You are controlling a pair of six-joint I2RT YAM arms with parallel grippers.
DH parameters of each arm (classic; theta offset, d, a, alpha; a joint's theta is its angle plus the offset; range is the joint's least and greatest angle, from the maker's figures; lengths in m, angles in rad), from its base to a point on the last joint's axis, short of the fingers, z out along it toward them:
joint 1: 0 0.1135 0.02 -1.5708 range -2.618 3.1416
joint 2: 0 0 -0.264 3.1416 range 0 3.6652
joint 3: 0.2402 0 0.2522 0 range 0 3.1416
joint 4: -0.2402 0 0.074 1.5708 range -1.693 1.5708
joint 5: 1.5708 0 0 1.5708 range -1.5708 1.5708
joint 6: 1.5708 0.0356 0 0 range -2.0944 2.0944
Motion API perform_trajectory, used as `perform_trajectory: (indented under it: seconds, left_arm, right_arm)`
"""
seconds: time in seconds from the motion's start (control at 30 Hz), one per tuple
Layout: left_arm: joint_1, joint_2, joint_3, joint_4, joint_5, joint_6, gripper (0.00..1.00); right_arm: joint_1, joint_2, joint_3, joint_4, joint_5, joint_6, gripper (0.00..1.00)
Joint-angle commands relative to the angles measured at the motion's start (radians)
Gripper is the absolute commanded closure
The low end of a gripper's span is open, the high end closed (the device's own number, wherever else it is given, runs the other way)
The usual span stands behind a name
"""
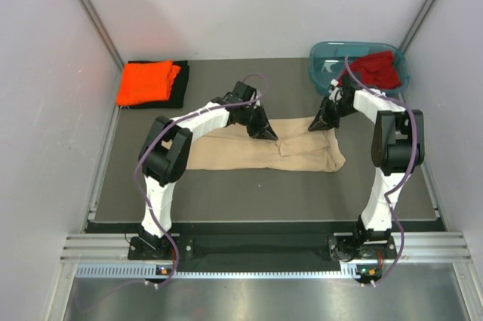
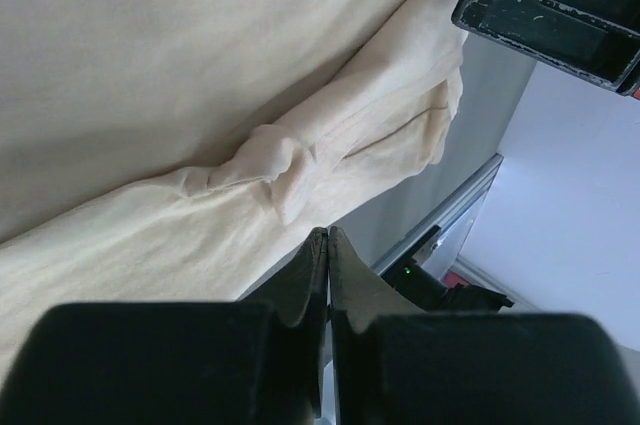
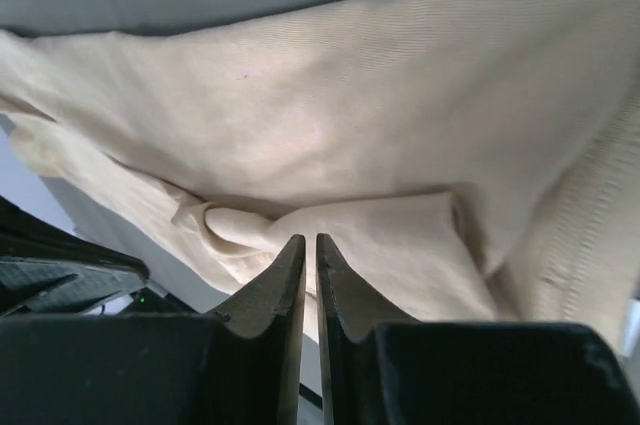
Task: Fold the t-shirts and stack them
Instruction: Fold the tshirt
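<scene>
A beige-tan t-shirt [image 1: 249, 153] lies folded into a long band across the middle of the dark mat [image 1: 264, 192]. My left gripper [image 1: 266, 132] hovers near the band's middle, jaws shut and empty [image 2: 328, 233], over a bunched crease of the beige cloth [image 2: 200, 65]. My right gripper [image 1: 320, 123] is at the back right corner of the band, jaws closed to a thin slit with nothing between them [image 3: 303, 240], just above the cloth [image 3: 400, 95]. A folded orange t-shirt [image 1: 147, 81] lies on a black one [image 1: 181, 87]. A dark red t-shirt [image 1: 377, 68] is bunched up.
The dark red shirt sits in a teal plastic tub [image 1: 321, 60] at the back right corner. The orange and black stack is at the back left corner. White walls close in on the mat at the left, back and right. The right gripper's fingers [image 2: 560, 15] show in the left wrist view.
</scene>
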Motion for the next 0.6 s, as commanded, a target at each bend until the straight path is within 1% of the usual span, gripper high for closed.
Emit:
perform_trajectory:
  seconds: [0.0, 0.03, 0.1, 0.2, 0.4, 0.57]
  left_arm:
    - [0.002, -0.005, -0.012, 0.011, 0.029, -0.016, 0.96]
    - [0.002, -0.011, -0.021, -0.007, 0.004, -0.015, 1.0]
    - [0.002, -0.016, -0.035, -0.018, -0.013, -0.01, 1.0]
    - [0.005, 0.001, -0.044, 0.006, 0.005, -0.015, 1.0]
    - [0.008, 0.099, 0.022, 0.012, 0.025, -0.007, 1.0]
    - [0.036, 0.142, 0.063, 0.006, -0.01, 0.023, 1.0]
  right_arm:
    - [0.014, 0.011, 0.02, 0.045, -0.057, 0.025, 0.92]
    - [0.015, 0.012, 0.013, 0.046, -0.059, 0.023, 0.93]
    - [0.013, 0.014, -0.001, 0.056, -0.063, 0.025, 0.94]
    - [0.013, 0.029, -0.024, 0.092, -0.102, 0.045, 0.95]
    - [0.011, 0.058, -0.066, 0.16, -0.117, 0.074, 0.97]
    - [-0.016, 0.077, -0.093, 0.204, -0.099, 0.08, 0.98]
